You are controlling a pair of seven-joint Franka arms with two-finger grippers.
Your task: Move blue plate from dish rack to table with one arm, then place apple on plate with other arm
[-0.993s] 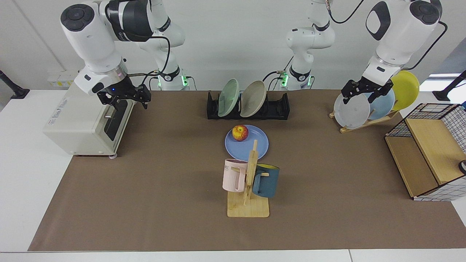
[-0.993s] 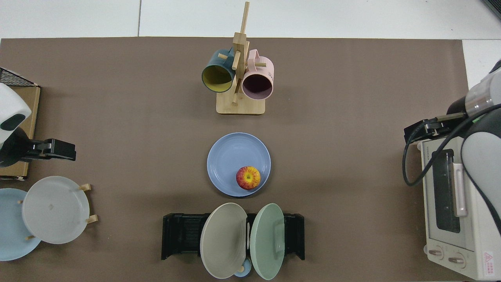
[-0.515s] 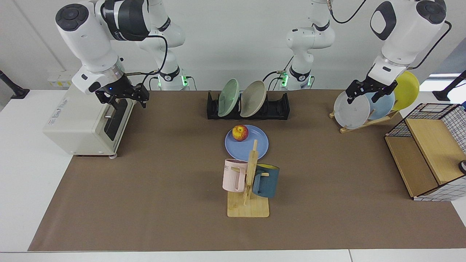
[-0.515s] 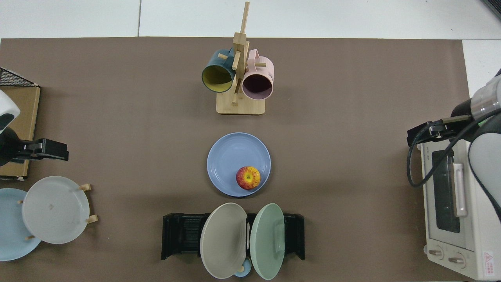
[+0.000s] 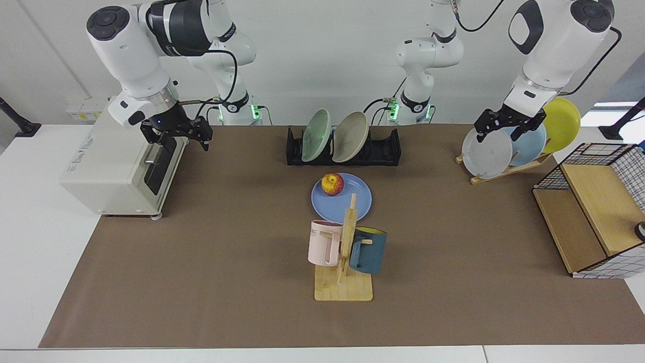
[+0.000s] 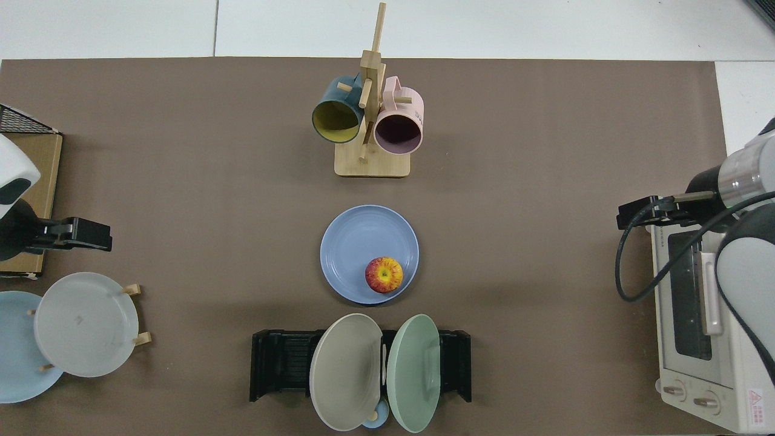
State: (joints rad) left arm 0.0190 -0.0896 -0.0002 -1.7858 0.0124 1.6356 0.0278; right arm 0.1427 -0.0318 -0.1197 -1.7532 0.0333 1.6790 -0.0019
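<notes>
**Apple on the blue plate, both arms drawn back to the desk's ends**

The round periwinkle-blue matte plate lies flat on the brown-matted desk, just in front of the low black slotted dish rack. The small red-and-yellow apple sits on the plate's rack-side part, off centre. The rack holds a pale green plate and a beige plate, both leaning on edge. A wooden mug tree carrying a pink mug and a dark teal mug stands on the plate's far side from the rack. The right gripper hangs above the white toaster oven, jaws apart and empty. The left gripper hangs in front of the grey plate on the slanted wooden stand, jaws apart and empty.
</notes>
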